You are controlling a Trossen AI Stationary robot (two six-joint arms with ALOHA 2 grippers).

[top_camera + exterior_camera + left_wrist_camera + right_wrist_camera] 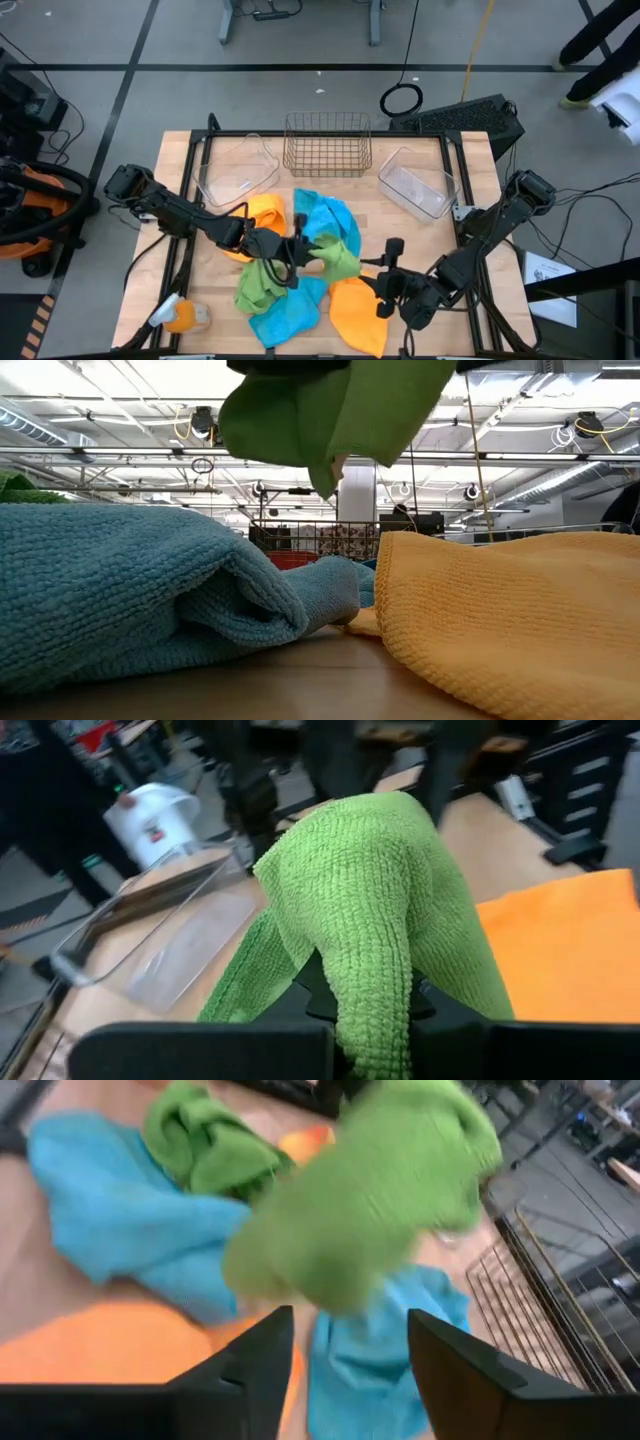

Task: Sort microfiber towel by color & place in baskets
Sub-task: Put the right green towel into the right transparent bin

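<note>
My left gripper [296,250] is over the middle of the table, shut on a green towel [336,256] that hangs high in the low view [340,410]. Below and around it lie another green towel [258,286], two blue towels [326,216] [286,314] and two orange towels [264,214] [360,316], flat or crumpled on the wood. My right gripper [350,1360] is open near the table's near right part, pointing at the held green towel [370,1210] and touching nothing. At the far side stand a clear bin [240,172], the copper wire basket [327,146] and a second clear bin [418,184]. My left gripper pinches a bunched fold of the green towel [375,1010] between its two fingers, coming roughly level from the table's left. The cloth bulges out past the fingers and droops. It is lifted clear of the table, its lowest corner [325,488] hanging free.
An orange-and-white object [184,318] lies at the table's near left corner. Bare wood shows along the left side and between the towels and the baskets. Both arms crowd the near middle. A person's legs show at the far right beyond the table.
</note>
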